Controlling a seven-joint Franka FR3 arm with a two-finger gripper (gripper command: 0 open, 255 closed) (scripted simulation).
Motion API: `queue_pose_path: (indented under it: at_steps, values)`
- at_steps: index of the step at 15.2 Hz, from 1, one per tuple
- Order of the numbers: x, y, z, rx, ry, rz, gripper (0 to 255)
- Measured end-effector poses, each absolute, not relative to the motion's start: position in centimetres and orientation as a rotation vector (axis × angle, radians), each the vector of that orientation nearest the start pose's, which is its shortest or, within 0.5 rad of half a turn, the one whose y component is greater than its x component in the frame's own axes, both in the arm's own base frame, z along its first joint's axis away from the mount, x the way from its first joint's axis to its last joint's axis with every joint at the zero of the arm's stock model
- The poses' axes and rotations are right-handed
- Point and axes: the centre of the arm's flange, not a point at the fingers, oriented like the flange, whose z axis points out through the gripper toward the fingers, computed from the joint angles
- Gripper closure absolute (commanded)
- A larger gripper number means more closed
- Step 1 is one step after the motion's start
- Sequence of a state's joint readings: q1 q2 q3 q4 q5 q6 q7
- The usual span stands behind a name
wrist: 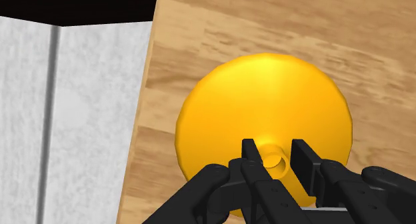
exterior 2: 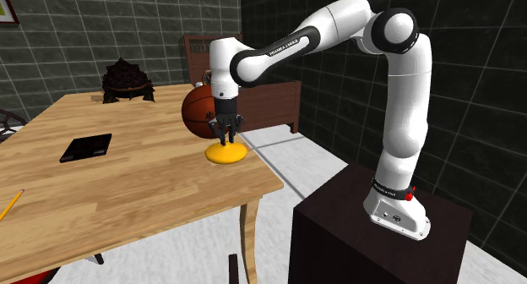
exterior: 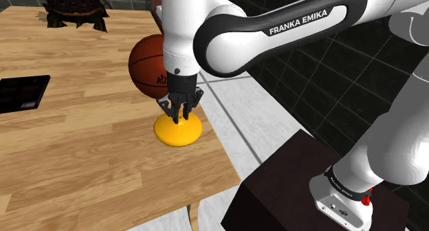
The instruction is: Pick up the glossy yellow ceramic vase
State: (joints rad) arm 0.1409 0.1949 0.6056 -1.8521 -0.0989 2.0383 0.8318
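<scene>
Walls: dark tiles with pale joints, meeting at a corner behind the table. Floor: light grey tiles with dark joints. Table: pale wooden planks, one leg under the near corner. A dark brown wooden piece of furniture stands against the far wall, type unclear. A picture frame's corner hangs at the second exterior view's upper left. Light is even.

Vase on table by its edge, ball just behind, perhaps touching; pincer about its neck
</scene>
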Motion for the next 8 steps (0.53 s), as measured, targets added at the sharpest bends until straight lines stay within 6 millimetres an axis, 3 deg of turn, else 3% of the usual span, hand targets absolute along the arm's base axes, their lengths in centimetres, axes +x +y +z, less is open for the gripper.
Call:
queue_pose_path:
  at_steps: [8]
  values:
    - [45.9, 39.4, 46.7, -3.107, 0.082, -0.004, 255]
